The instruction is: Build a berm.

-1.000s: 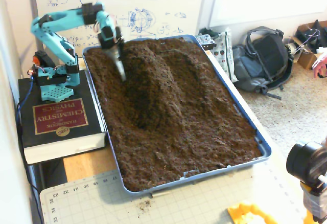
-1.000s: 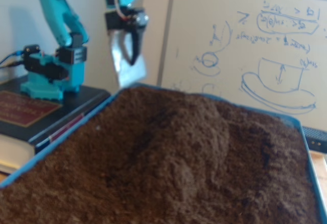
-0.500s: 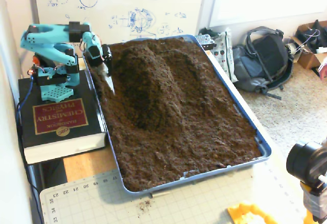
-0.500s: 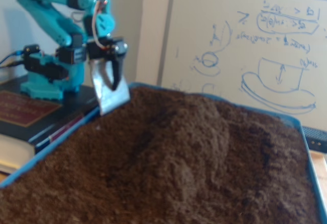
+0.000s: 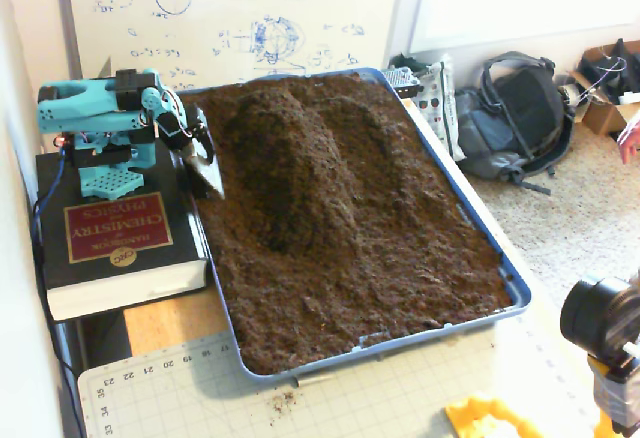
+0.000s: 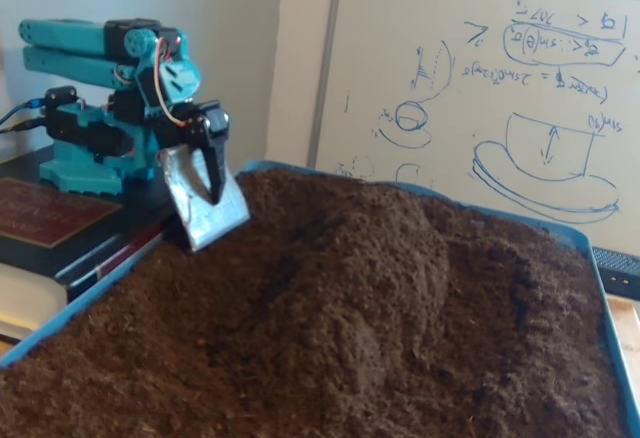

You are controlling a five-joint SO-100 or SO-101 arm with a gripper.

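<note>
Nearest the camera in a fixed view, a pale cutting mat (image 5: 300, 398) covers the front of the counter, with a few soil crumbs scattered on it. Behind it sits a blue tray (image 5: 515, 288) filled edge to edge with dark brown soil (image 5: 400, 268).

The front half of the tray looks fairly flat and even. From roughly the middle toward the far edge rises the berm (image 5: 290, 153), a long rounded ridge running front to back, left of the tray's centre line, with a shallow trough on each side. In another fixed view the berm (image 6: 400, 248) reads as a clear hump above the surrounding soil. I judge the task well advanced: the ridge has its shape and height. What may remain is smoothing its flanks or lengthening it toward the front edge, where the soil is untouched.

At the tray's left edge, toward the far corner, the end effector (image 5: 207, 170) hangs low over the soil. It holds a flat metal blade (image 6: 207, 208) like a small scoop, the dark fingers closed narrowly against it. The blade's lower tip is at or just above the soil by the tray's left rim; I cannot tell if it touches. The teal arm (image 5: 95, 108) is folded back over its base, which stands on a thick black book (image 5: 115, 243) beside the tray.

A whiteboard (image 6: 480, 78) with blue sketches stands beyond.
</note>
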